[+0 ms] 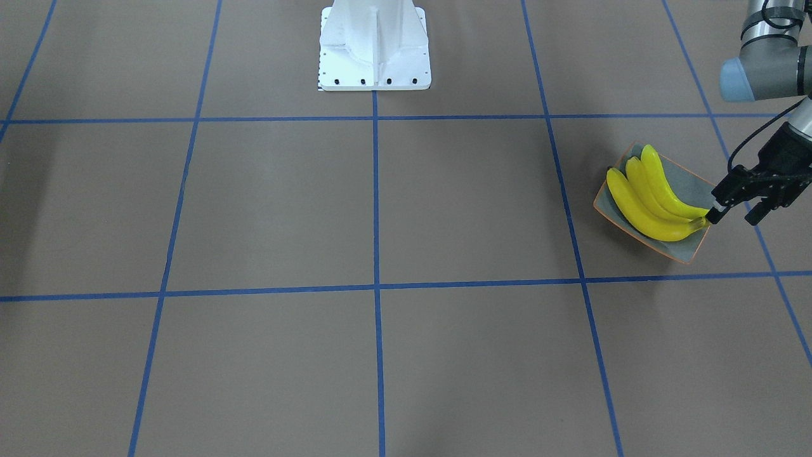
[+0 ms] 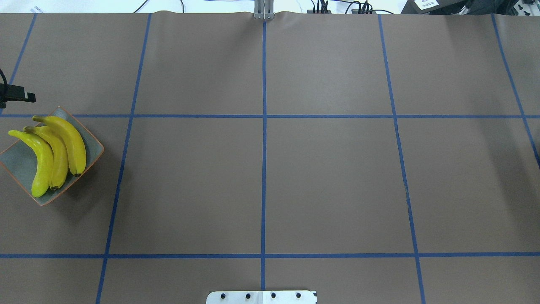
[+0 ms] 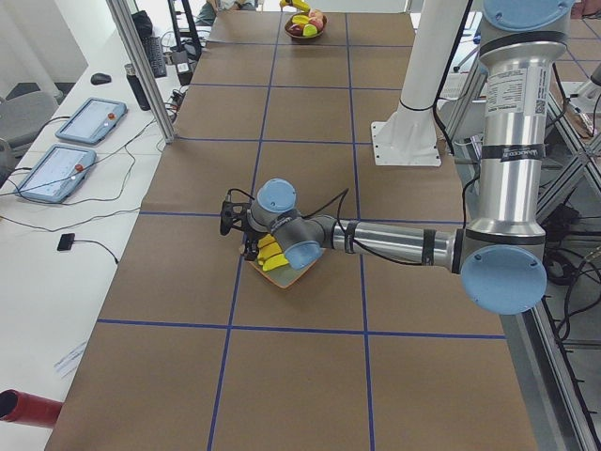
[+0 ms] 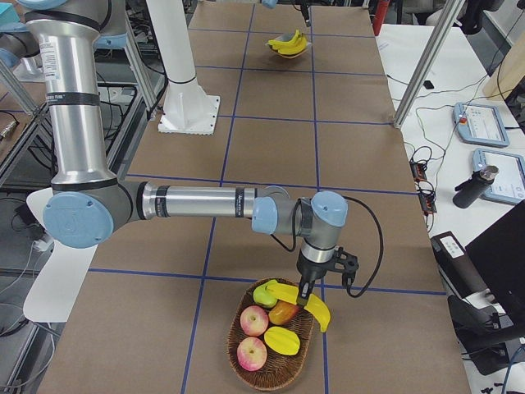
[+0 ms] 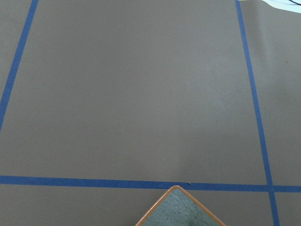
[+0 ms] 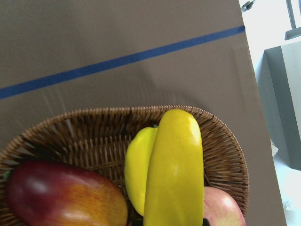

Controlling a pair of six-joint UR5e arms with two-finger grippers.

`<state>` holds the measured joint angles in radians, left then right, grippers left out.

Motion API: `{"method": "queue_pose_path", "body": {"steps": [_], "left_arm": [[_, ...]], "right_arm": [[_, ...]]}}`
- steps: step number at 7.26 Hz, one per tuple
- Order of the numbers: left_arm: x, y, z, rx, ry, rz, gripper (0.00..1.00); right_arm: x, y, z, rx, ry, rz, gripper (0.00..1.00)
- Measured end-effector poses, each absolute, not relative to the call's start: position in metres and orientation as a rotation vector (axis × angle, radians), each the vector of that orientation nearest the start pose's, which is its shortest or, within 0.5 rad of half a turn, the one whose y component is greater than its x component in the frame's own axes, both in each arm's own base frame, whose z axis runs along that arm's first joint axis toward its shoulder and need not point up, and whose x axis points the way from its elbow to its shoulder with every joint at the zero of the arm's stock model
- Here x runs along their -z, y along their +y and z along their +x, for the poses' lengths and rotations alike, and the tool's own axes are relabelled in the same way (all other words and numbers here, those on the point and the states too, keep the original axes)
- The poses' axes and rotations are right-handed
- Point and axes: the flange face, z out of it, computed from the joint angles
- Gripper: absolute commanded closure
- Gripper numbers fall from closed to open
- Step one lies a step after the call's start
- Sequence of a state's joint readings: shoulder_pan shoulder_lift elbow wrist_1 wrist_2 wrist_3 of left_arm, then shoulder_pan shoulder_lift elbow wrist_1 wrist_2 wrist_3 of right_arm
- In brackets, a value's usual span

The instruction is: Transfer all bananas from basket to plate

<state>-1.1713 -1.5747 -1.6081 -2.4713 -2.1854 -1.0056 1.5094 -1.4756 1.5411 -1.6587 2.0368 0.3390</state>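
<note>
Counting three bananas (image 1: 650, 197) on one plate (image 1: 688, 184) at left, left gripper (image 1: 734, 219) spread beside it, right gripper (image 4: 305, 295) pinching a fourth banana (image 6: 174, 165) over one basket (image 6: 94, 132).

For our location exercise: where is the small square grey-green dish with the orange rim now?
Overhead view: the grey-green square dish sits at the far left edge of the table, holding three glossy yellow bananas.
</note>
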Motion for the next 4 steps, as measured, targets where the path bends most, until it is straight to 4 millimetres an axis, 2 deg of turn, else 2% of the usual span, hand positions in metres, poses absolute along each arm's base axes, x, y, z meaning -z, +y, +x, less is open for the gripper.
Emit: {"method": "queue_pose_path", "body": {"steps": [2,4], "left_arm": [[-0.514,-0.529,0.148,0.312,1.093,0.254,0.0],[-0.48,-0.552,0.177,0.36,1.148,0.188,0.0]], "right_arm": [[-0.587,-0.566,0.026,-0.339,-0.597,-0.086,1.0],[-0.518,-0.591,-0.025,-0.384,-0.726,-0.078,1.0]]}}
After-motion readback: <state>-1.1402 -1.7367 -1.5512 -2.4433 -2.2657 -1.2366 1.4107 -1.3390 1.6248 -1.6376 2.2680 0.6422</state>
